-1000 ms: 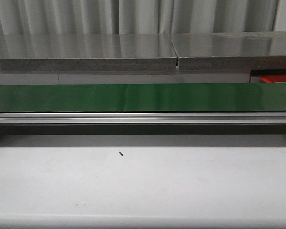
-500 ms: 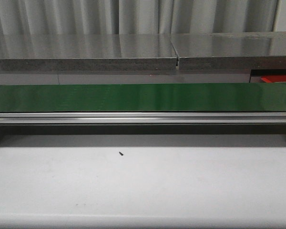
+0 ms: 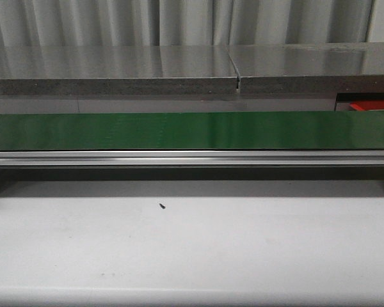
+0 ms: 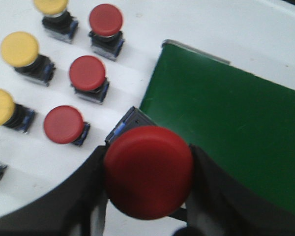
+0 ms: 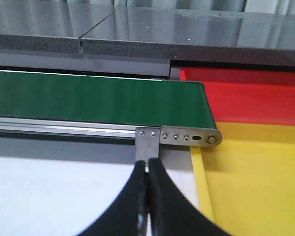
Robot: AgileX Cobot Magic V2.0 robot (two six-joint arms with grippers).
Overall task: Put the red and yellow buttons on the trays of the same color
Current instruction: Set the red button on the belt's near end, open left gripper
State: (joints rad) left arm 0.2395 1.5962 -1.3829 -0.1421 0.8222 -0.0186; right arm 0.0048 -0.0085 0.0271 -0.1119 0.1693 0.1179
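In the left wrist view my left gripper [image 4: 148, 172] is shut on a red button [image 4: 148, 169], held above the white table at the end of the green conveyor belt [image 4: 226, 123]. Three more red buttons [image 4: 87, 73] and three yellow buttons [image 4: 19, 49] stand in rows on the table beyond it. In the right wrist view my right gripper [image 5: 148, 167] is shut with nothing in it, near the belt's other end [image 5: 98, 103]. The red tray [image 5: 255, 98] and yellow tray [image 5: 255, 182] lie beside that end. Neither gripper shows in the front view.
The front view shows the long green belt [image 3: 192, 131] on its aluminium rail [image 3: 192, 158], a grey counter [image 3: 115, 70] behind it and a small dark speck [image 3: 162, 206] on the white table. A bit of the red tray [image 3: 371, 105] shows at far right.
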